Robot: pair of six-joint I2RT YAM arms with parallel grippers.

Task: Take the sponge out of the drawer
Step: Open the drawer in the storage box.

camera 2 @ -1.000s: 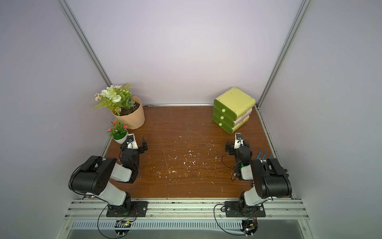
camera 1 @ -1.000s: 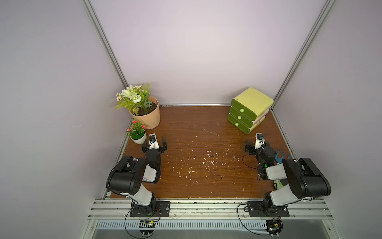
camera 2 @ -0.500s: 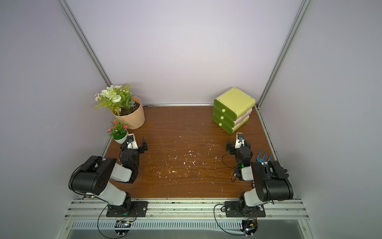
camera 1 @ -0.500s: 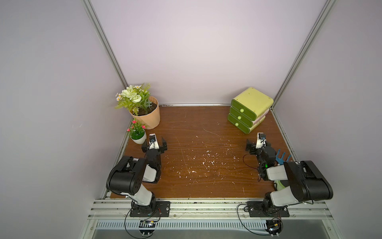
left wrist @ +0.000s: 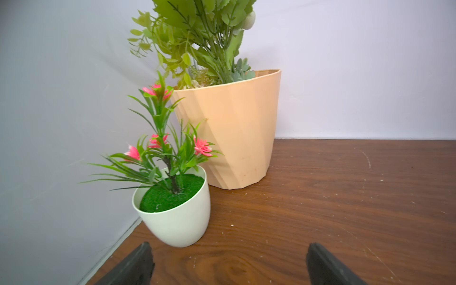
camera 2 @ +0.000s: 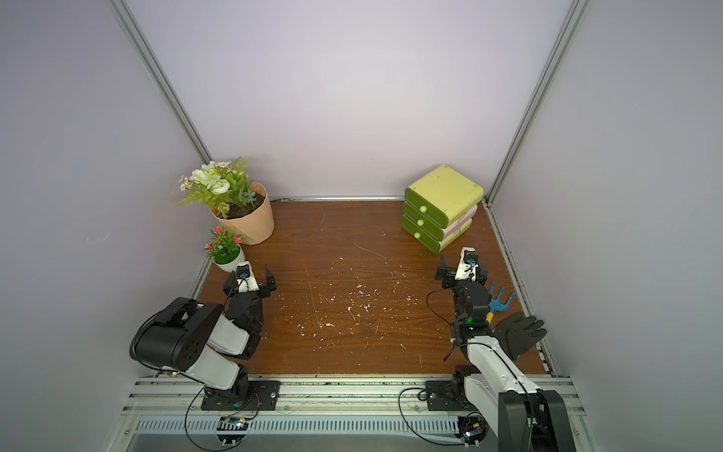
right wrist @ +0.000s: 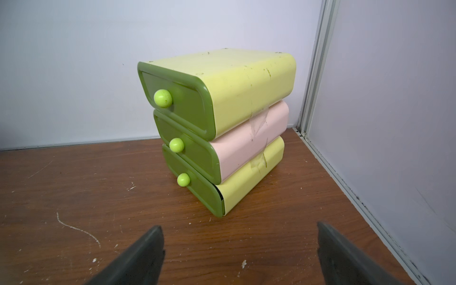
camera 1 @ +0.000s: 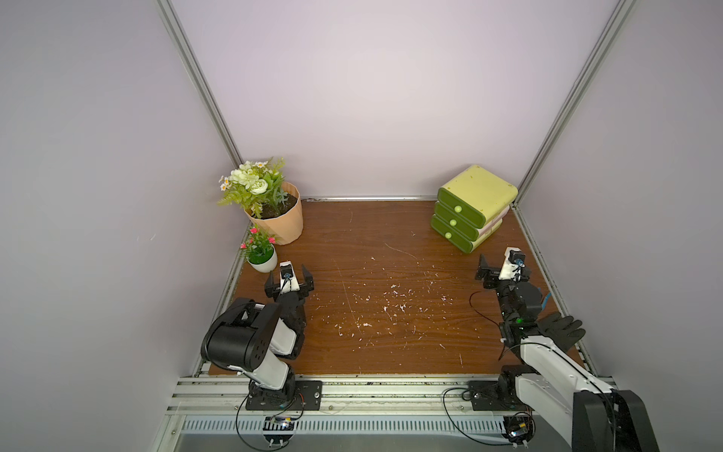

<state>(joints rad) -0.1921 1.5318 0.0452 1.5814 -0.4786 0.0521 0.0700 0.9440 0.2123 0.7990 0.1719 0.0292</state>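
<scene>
Right gripper (right wrist: 239, 228), wide open, could slip off a small round green knob (right wrist: 162, 98) and tip the yellow-green plastic 3-drawer chest (right wrist: 246, 81).

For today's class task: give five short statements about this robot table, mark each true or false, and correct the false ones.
1. The drawer unit has three drawers, each with a light green knob. True.
2. A sponge lies in plain view on the table. False: none shows in any view.
3. The right gripper is shut on a knob. False: it is open, and its fingers stand apart, short of the drawer unit.
4. The small white pot stands beside the larger peach pot. True.
5. The black glove lies in the middle of the table. False: it lies at the table's edge, beside the right arm.
</scene>
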